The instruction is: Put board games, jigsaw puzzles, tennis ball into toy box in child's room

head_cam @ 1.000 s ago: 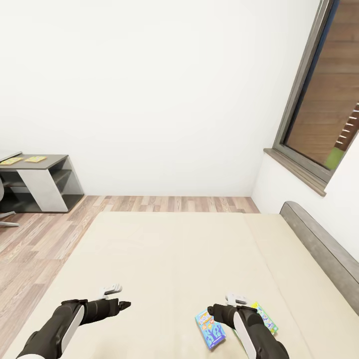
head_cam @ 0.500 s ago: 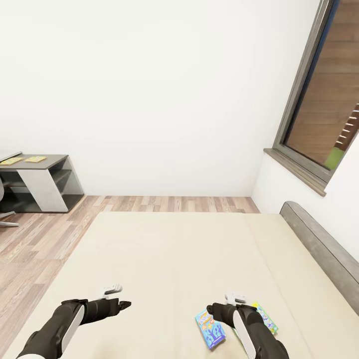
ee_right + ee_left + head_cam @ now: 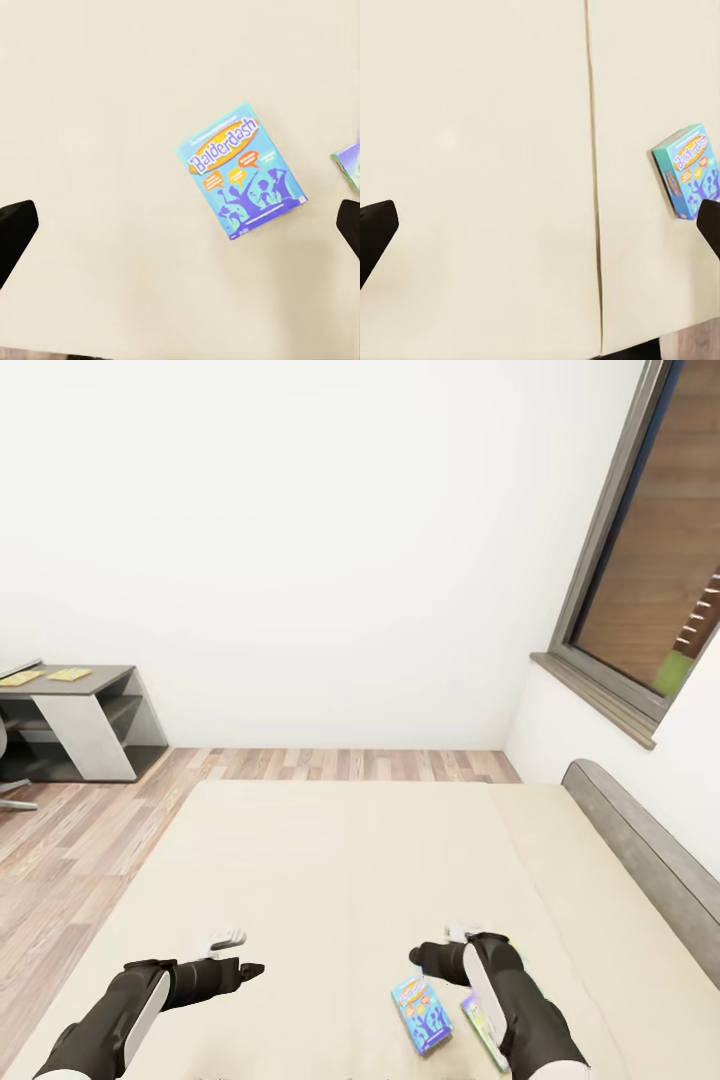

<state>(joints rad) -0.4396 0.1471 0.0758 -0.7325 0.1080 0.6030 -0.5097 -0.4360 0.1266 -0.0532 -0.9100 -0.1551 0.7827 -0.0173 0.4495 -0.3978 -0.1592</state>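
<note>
1. The blue board game [image 3: 241, 170] lies flat on the bed [image 3: 340, 880], below the right gripper [image 3: 180, 225], between its wide-spread jaws.
2. A second board game [image 3: 484, 1028] lies just beside it, partly under the right arm.
3. The left gripper [image 3: 540, 225] hovers over bare mattress, jaws wide, blue game off to one side.
4. The counter [image 3: 95, 682] stands well apart, by the wall.

two board games [image 3: 423, 1014] side by side on bed [image 3: 340, 880]

The right claw [image 3: 432, 960] has lifted off the blue board game [image 3: 422, 1015].
</note>
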